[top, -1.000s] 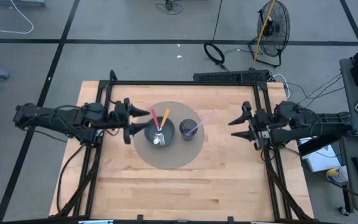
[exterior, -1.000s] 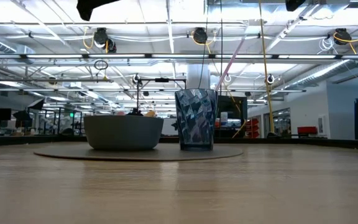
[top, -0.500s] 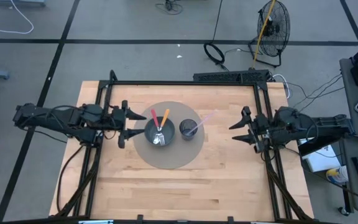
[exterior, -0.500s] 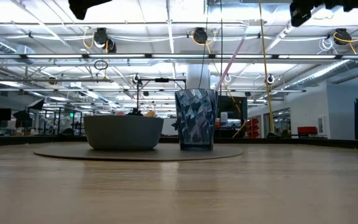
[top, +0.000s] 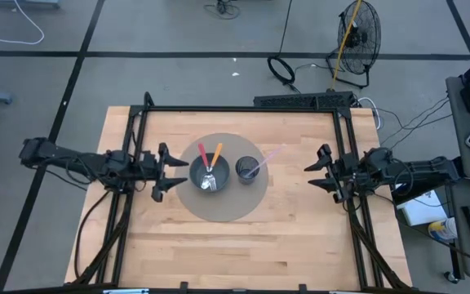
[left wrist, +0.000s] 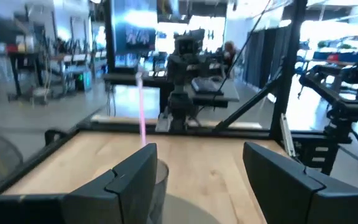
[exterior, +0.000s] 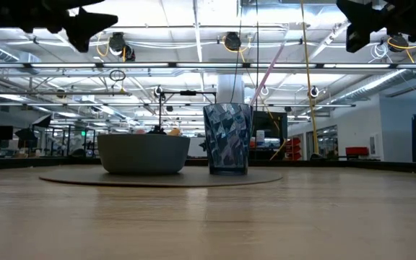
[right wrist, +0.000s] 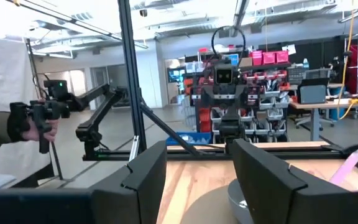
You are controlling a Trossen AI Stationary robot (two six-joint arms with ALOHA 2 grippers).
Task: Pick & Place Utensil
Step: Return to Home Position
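Observation:
A grey bowl (top: 210, 173) stands on a round grey mat (top: 219, 208) at mid table, with a red-handled and an orange-handled utensil (top: 215, 155) leaning in it. Beside it on the mat stands a faceted dark cup (exterior: 227, 137) holding a pink utensil (exterior: 266, 76) that leans over its rim. My left gripper (top: 163, 171) hovers open just left of the bowl, pointing level at it. My right gripper (top: 317, 173) hovers open well to the right of the cup. Nothing is between the fingers of either one (left wrist: 197, 168) (right wrist: 201, 162).
A black frame (top: 243, 109) runs round the table's far and side edges. Bare wood lies in front of the mat (top: 235, 253). A person's hand (right wrist: 33, 127) on a control arm shows in the room beyond the table.
Both grippers have sunk; in the low view they have come down from the top edge. My left gripper has shifted a little toward the table's near edge, and my right has hardly moved sideways. Bowl, cup and utensils have not moved.

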